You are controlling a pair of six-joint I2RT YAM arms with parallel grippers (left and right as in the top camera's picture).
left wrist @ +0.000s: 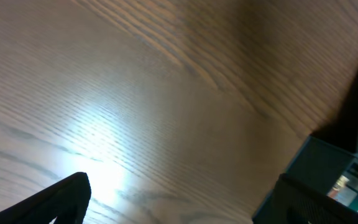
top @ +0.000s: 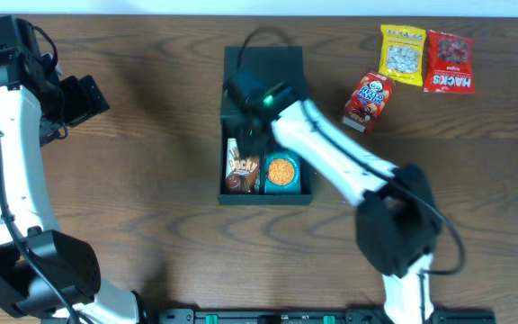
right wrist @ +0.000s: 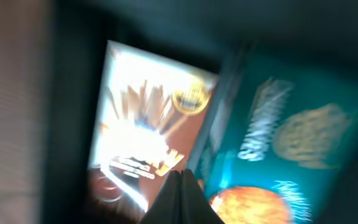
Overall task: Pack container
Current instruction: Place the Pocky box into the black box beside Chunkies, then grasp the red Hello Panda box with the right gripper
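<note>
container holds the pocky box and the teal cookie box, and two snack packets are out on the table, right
Three packets are out, not two: the overhead view shows a yellow bag, a red Hacks bag and a smaller red packet. The rest holds.

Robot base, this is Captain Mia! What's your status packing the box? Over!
Left gripper jaws open, parked far left. Right gripper jaws shut, over container, above Pocky box and cookie box. Three snack packets outside. No blocker seen.
</note>
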